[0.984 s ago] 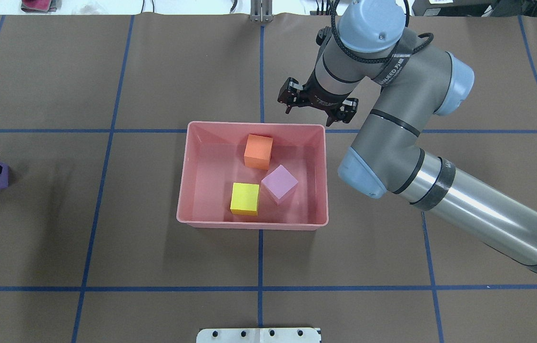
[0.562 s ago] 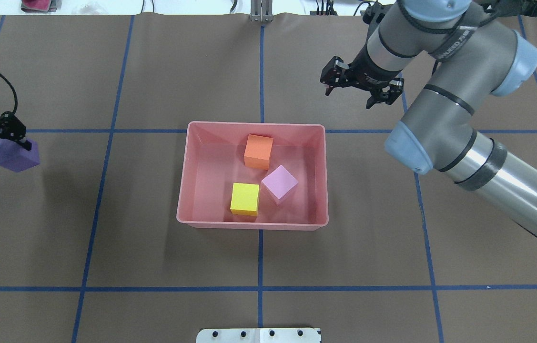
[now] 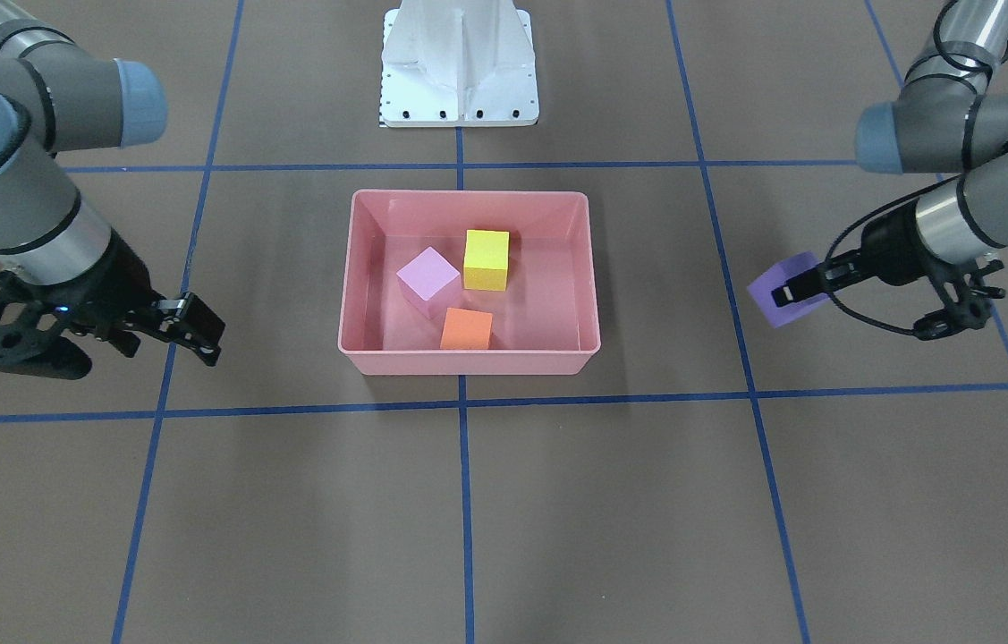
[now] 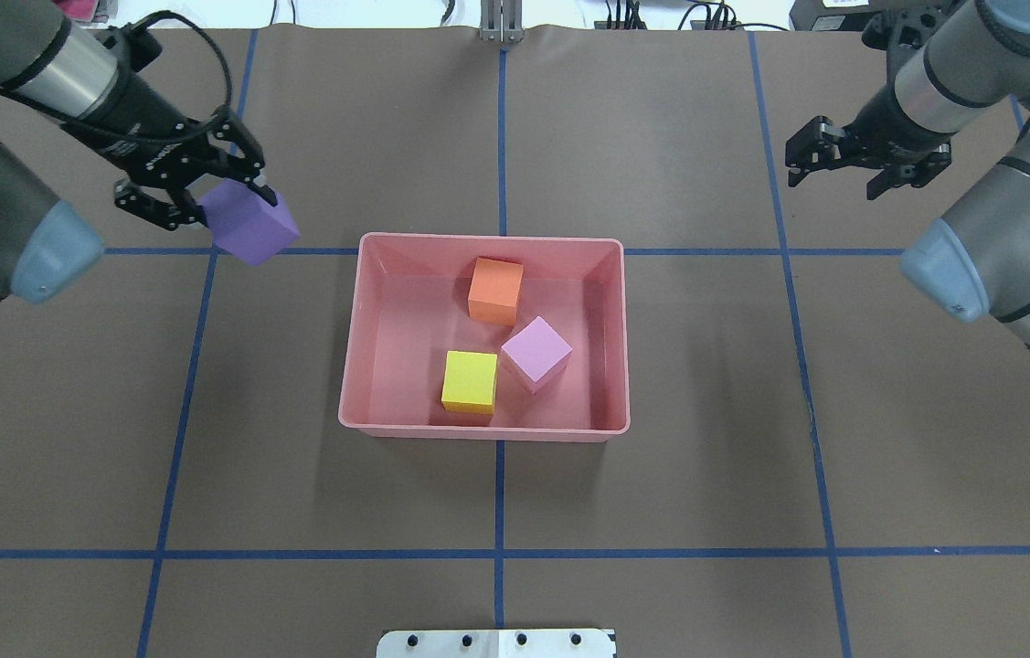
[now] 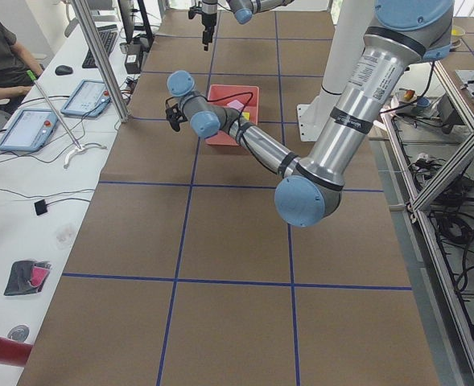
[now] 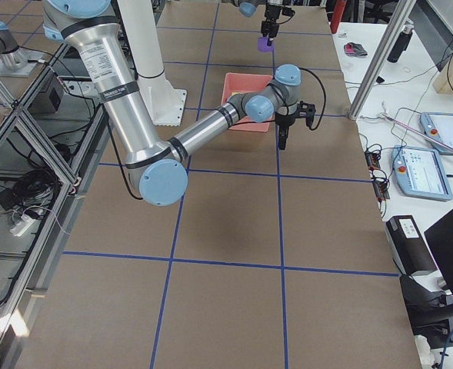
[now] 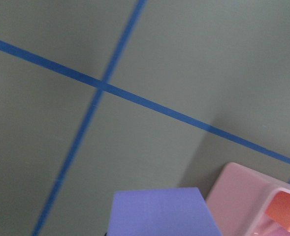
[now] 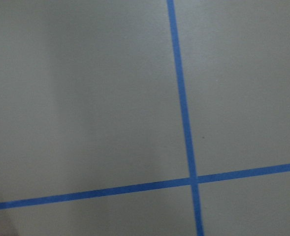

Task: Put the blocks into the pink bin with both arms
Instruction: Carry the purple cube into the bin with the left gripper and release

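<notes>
My left gripper [image 4: 227,203] is shut on the purple block [image 4: 249,224] and holds it in the air just off the far left corner of the pink bin [image 4: 487,239]. The front view shows the same block [image 3: 781,291] right of the bin [image 3: 468,364]. Inside the bin lie the orange block [image 4: 495,289], the pink-lilac block [image 4: 536,352] and the yellow block [image 4: 470,381]. My right gripper [image 4: 866,169] is open and empty, well to the far right of the bin. The left wrist view shows the purple block [image 7: 159,214] and a corner of the bin [image 7: 236,194].
Blue tape lines cross the brown table cover. The white base bracket [image 4: 496,642] sits at the near edge in front of the bin. In the side views an operators' desk with tablets [image 5: 88,96] runs along the far side.
My left gripper has lifted the purple block and carried it right, toward the bin's far left corner. My right arm has drawn back to the right, away from the bin.
</notes>
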Controlling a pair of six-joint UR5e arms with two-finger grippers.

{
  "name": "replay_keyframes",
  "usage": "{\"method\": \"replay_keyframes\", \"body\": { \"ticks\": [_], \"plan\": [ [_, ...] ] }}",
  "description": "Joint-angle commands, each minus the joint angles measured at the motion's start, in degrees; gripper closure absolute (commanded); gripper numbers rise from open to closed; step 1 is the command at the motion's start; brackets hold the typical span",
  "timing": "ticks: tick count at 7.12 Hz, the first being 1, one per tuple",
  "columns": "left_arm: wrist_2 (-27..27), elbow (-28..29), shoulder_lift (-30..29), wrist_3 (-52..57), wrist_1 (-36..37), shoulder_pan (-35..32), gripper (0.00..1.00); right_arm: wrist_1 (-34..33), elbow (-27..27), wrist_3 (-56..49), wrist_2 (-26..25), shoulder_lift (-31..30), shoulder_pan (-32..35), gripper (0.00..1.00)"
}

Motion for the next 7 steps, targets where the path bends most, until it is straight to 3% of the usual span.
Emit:
{"method": "replay_keyframes", "body": {
  "ticks": [1,2,5,7],
  "plan": [
    [9.1,0.2,-5.9,-5.8,0.3,9.5,1.00,0.1,0.3,-3.0,-0.1,-2.6,1.1,0.01],
    [14.6,0.5,-6.0,-5.9,0.3,13.7,1.00,0.1,0.3,-3.0,-0.1,-2.8,1.1,0.01],
    [18.8,0.6,-5.0,-5.6,3.1,17.3,0.99,0.1,0.5,-2.9,0.0,-2.9,1.1,0.01],
    [21.1,1.2,-5.1,-5.7,3.6,19.5,0.73,0.1,0.6,-2.9,0.0,-2.9,1.1,0.01]
  ]
}}
